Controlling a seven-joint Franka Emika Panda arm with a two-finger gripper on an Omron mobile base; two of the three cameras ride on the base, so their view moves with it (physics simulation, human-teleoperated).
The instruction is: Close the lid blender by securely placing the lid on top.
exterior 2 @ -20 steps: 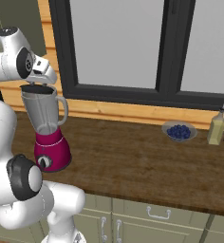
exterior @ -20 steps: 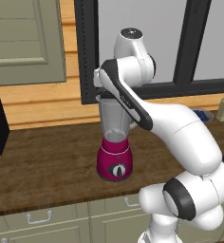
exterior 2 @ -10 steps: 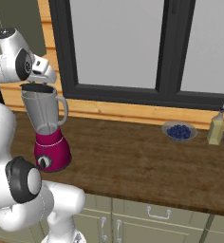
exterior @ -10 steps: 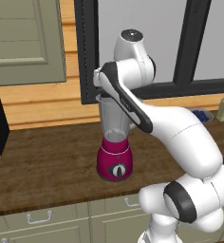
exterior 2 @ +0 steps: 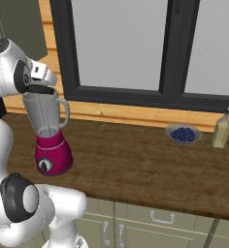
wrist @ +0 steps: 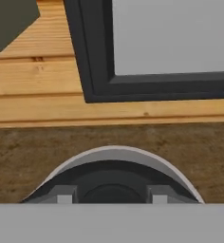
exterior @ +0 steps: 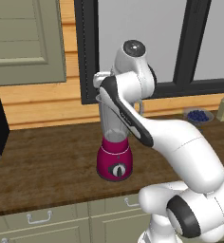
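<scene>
Little had moved since earlier frames: lid [exterior 2: 40, 89] stayed at jar mouth of blender [exterior 2: 49, 133], our end effector [wrist: 112, 198] still clamped on lid. Blender stood on worktop [exterior 2: 136, 164] below window. We judged release remained.

Home kitchen, rendered. Evidence: wood counter [exterior 2: 136, 164], cabinet drawers [exterior 2: 160, 220] below, blender [exterior: 115, 156] on top, dark-framed window [exterior 2: 165, 53] at 12 o'clock, blueberry plate [exterior 2: 183, 134] at 2 o'clock.
</scene>
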